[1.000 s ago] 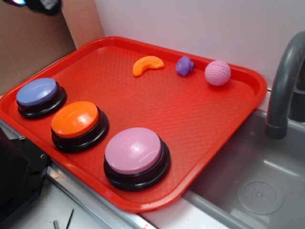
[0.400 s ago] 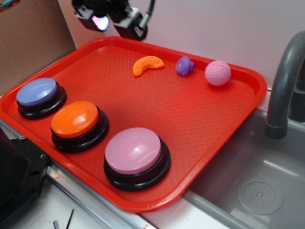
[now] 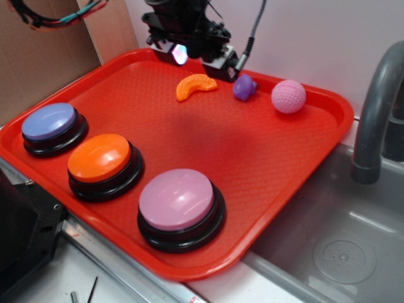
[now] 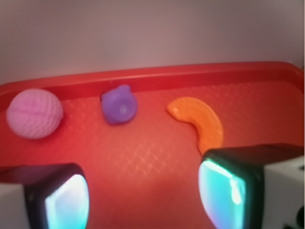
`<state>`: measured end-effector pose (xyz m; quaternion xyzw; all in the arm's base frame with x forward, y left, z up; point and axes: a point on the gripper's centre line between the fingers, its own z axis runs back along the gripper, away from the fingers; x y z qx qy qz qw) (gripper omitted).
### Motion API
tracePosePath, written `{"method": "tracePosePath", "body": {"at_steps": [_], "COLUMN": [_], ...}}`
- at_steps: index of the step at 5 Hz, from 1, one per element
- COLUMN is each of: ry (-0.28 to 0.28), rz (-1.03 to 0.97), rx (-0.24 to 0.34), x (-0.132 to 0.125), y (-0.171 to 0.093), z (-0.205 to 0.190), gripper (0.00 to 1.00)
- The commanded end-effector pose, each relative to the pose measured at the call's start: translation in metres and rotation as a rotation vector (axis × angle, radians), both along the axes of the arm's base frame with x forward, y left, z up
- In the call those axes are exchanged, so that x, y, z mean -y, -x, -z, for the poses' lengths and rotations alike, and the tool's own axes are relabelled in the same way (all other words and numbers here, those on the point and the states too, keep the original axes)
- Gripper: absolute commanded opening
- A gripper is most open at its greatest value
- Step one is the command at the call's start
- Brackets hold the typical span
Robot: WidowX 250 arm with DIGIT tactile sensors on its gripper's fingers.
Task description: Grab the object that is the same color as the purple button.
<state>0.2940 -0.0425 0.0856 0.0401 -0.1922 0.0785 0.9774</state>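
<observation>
The small glossy purple toy [image 3: 244, 87] sits at the far edge of the red tray [image 3: 252, 164], between the orange slice toy [image 3: 196, 86] and the pink dimpled ball [image 3: 288, 96]. In the wrist view the purple toy [image 4: 119, 105] lies ahead, slightly left of centre. My gripper [image 3: 197, 58] hovers above the tray's far edge, over the orange slice and just left of the purple toy. Its jaws are open and empty [image 4: 145, 195], with lit pads [image 4: 221, 191]. The purple button [image 3: 50, 123] with a periwinkle top stands at the tray's left end.
An orange button [image 3: 101, 159] and a pink-mauve button [image 3: 178, 201] stand along the tray's near edge. A grey faucet [image 3: 379, 107] and sink [image 3: 341, 246] are to the right. A white wall rises behind the tray, cardboard at the left.
My gripper has come in from the upper left and moved right and down, now over the orange slice close to the purple toy. The toys and buttons have not moved.
</observation>
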Motion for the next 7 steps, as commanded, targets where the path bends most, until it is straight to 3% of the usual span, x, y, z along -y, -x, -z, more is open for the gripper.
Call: {"method": "tracePosePath", "body": {"at_steps": [1, 5, 6, 7], "ry": [-0.022, -0.012, -0.002, -0.001], "rz": [0.003, 0.036, 0.033, 0.019], "rx": [0.038, -0.027, -0.029, -0.028], "x": [-0.001, -0.004, -0.006, -0.008], "y": [-0.038, -0.070, -0.073, -0.072], "z": [0.006, 0.049, 0.053, 0.052], "gripper": [1.00, 1.00, 0.78, 0.00]}}
